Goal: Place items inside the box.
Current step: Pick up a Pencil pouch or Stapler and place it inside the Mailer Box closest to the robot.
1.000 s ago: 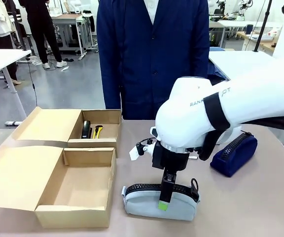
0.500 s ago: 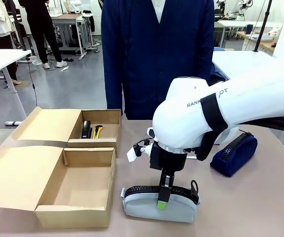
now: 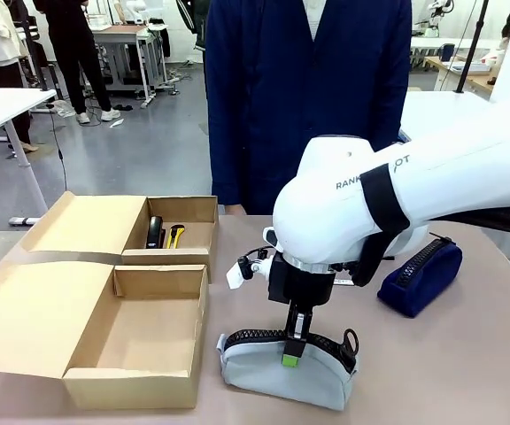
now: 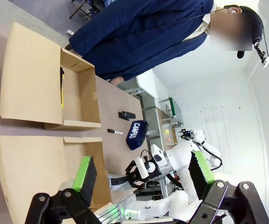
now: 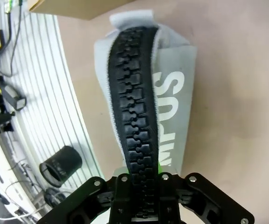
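A grey zip pencil case (image 3: 264,374) lies on the table near the front edge. My right gripper (image 3: 292,351) comes down on its top and is shut on the black zip ridge. In the right wrist view the case (image 5: 172,98) runs away from the closed fingers (image 5: 125,186), with part of its print showing. A navy blue pouch (image 3: 419,276) lies to the right. The cardboard box (image 3: 104,390) stands open at the left, with a black stapler (image 3: 154,232) and a yellow-black utility knife (image 3: 176,235) in its far compartment. My left gripper (image 4: 141,172) is open with nothing between its fingers.
A person in a dark blue coat (image 3: 308,97) stands at the far edge of the table. In the left wrist view, a second stapler (image 4: 126,115) and a black marker (image 4: 116,132) lie on the table by the navy pouch (image 4: 137,135), beyond the box (image 4: 31,84).
My right gripper's fingers have closed on the grey case's zip ridge, and the case has buckled slightly. The person has shifted to the right.
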Controlling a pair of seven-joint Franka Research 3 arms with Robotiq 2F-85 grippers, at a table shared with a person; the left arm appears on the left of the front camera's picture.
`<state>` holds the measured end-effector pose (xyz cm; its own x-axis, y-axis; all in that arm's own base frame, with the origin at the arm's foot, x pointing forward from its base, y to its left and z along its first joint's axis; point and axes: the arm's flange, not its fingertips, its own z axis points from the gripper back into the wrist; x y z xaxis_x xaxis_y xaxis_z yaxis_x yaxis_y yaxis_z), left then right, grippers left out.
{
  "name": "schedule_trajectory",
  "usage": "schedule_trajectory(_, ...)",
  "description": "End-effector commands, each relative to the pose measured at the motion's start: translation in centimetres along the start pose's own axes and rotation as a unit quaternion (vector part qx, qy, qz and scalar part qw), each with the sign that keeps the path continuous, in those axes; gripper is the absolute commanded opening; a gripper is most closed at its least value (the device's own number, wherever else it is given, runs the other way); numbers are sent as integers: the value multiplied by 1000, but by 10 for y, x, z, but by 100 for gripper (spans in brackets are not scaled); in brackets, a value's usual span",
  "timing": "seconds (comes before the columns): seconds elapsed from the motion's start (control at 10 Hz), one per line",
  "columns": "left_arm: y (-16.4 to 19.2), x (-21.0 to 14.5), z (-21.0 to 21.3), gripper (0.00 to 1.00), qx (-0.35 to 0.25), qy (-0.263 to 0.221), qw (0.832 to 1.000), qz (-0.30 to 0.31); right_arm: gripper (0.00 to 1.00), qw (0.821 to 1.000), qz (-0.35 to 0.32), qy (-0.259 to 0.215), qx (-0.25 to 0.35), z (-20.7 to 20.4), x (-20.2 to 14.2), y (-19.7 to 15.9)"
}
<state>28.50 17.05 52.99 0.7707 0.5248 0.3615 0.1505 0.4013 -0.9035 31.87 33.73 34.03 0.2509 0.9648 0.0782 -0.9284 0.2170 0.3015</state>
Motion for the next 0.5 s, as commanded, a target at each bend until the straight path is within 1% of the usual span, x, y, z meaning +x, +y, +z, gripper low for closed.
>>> schedule_trajectory(0.0, -1, 0, 0, 100, -11, -5, 1000, -8, 0, 1000, -14, -1, 7, 11, 0, 5)
schedule_trajectory(0.1, -1, 0, 0, 100, -11, -5, 1000, -8, 0, 999, -49, -25, 1, 26, -3, 12)
schedule_trajectory(0.2, -1, 0, 0, 100, -11, -5, 1000, -8, 0, 992, -110, -61, 17, 50, -8, 23)
schedule_trajectory(0.3, -1, 0, 0, 100, -11, -5, 1000, -8, 0, 960, -230, -151, 57, 80, -10, 36)
schedule_trajectory(0.4, -1, 0, 0, 100, -11, -5, 1000, -8, 0, 921, -290, -257, 38, 96, -5, 50)
